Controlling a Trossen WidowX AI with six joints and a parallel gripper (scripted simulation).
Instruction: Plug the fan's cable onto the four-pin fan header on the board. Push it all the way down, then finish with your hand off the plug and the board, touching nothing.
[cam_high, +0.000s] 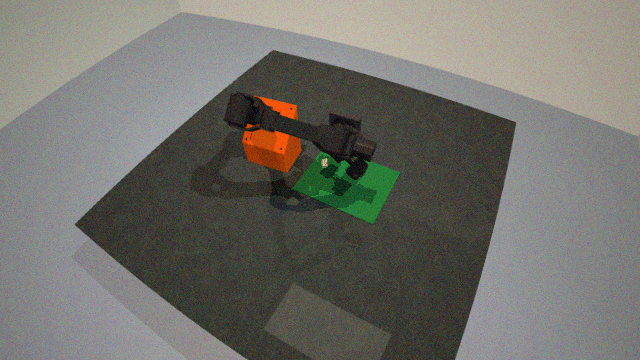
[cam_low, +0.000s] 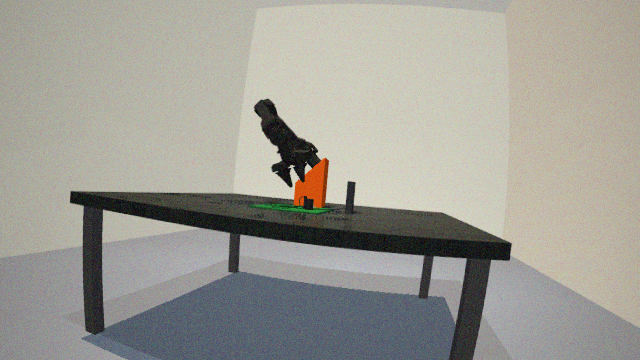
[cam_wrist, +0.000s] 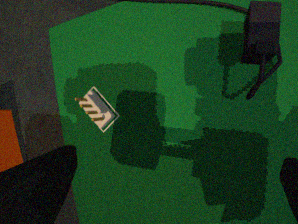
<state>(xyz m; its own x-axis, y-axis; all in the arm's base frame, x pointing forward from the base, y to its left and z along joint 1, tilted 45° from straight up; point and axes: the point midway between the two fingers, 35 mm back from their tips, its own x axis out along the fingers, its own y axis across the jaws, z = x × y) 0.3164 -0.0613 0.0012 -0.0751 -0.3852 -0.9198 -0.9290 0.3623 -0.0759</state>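
From my station I see the pincer (cam_high: 345, 159) (cam_low: 297, 183) (cam_wrist: 180, 161) spread wide, nothing gripped, raised over the green board (cam_high: 382, 202) (cam_low: 270, 206) (cam_wrist: 100, 45). The pale header (cam_high: 324, 164) (cam_wrist: 97, 110) sits near the board's edge facing the orange stand (cam_high: 272, 155) (cam_low: 312, 187) (cam_wrist: 7, 140). The fan (cam_high: 345, 119) (cam_low: 351, 197) stands off the board. On the board, apart from the header, is a black block (cam_low: 309, 203) (cam_wrist: 264, 30) with a looping cable (cam_wrist: 200, 3); I can't make out the plug itself.

Fingers (cam_low: 292, 178) wide open, pointing downward.
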